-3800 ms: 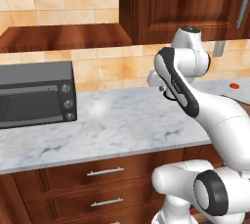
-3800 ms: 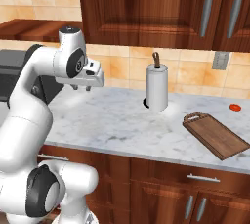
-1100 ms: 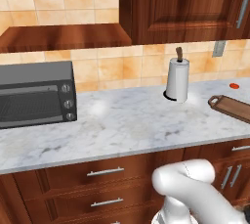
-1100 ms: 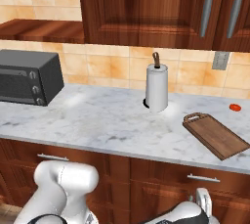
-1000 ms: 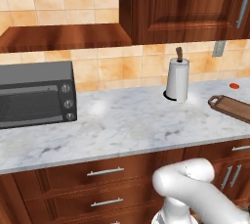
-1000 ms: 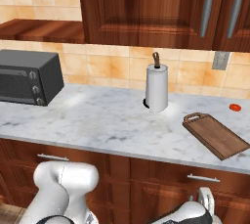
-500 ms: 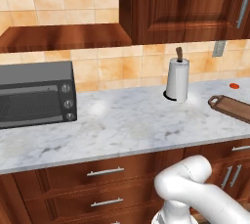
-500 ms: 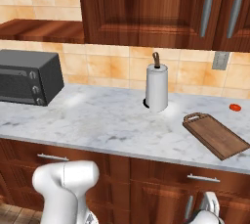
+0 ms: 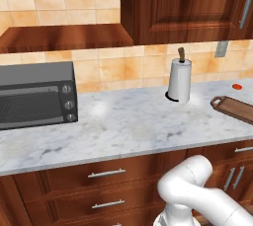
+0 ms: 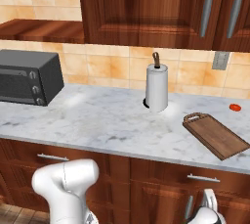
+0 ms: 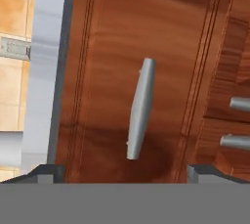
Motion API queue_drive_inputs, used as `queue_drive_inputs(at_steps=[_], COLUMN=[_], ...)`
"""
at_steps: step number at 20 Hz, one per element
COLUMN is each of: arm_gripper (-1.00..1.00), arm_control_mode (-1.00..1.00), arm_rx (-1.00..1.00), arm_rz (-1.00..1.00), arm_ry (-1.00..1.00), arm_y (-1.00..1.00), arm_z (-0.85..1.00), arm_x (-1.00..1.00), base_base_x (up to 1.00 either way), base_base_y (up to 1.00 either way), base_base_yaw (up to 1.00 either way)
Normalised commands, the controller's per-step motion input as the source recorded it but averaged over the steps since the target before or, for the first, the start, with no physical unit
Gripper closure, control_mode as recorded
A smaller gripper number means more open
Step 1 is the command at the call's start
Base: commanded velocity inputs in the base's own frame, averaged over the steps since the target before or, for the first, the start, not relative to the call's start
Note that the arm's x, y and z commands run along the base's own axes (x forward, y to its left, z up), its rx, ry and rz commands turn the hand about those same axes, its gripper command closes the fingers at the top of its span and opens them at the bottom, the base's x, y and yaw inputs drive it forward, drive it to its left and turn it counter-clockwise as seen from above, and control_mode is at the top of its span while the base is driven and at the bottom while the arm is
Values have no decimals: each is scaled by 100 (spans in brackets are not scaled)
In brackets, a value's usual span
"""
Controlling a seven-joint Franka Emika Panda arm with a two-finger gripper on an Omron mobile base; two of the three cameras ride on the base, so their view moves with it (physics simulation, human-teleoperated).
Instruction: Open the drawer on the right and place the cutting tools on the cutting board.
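The drawer (image 10: pixel 205 176) sits shut under the counter's right end, and its front also shows at the edge of the left base view (image 9: pixel 242 149). In the hand view its reddish-brown front (image 11: pixel 112 47) is close ahead, turned on its side, with the silver bar handle (image 11: pixel 139 110) at centre. My gripper (image 11: pixel 126 174) is open, one dark fingertip (image 11: pixel 46 171) on each side of the handle and short of it. The cutting board (image 10: pixel 217 137) lies flat on the counter's right end (image 9: pixel 236 109). The cutting tools are hidden.
A dark toaster oven (image 9: pixel 34 94) stands at the counter's left. A white paper-towel roll (image 10: pixel 157 88) stands near the wall, and a small red thing (image 10: pixel 235 106) lies behind the board. Cabinet door handles (image 11: pixel 237 123) sit below the drawer. Wall cabinets hang overhead.
The arm, raised over the counter a few seconds ago, has swung down in front of the lower cabinets. Over the last second the hand has edged slightly toward the right drawer front.
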Motion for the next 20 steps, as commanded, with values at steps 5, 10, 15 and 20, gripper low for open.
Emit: queue_drive_inputs(at_steps=[5, 10, 15, 20], arm_gripper=[-100, -100, -100, -100], arm_control_mode=[-100, -100, -100, -100], arm_rx=[0, -4, -5, -2], arm_rz=[0, 0, 0, 0], arm_ry=[-2, -1, -1, -1], arm_y=[0, -5, -14, -19], arm_z=[-19, -19, -22, -21], arm_x=[65, 47, 35, 37], base_base_x=[0, 0, 0, 0], base_base_y=[0, 0, 0, 0], base_base_yaw=[0, 0, 0, 0])
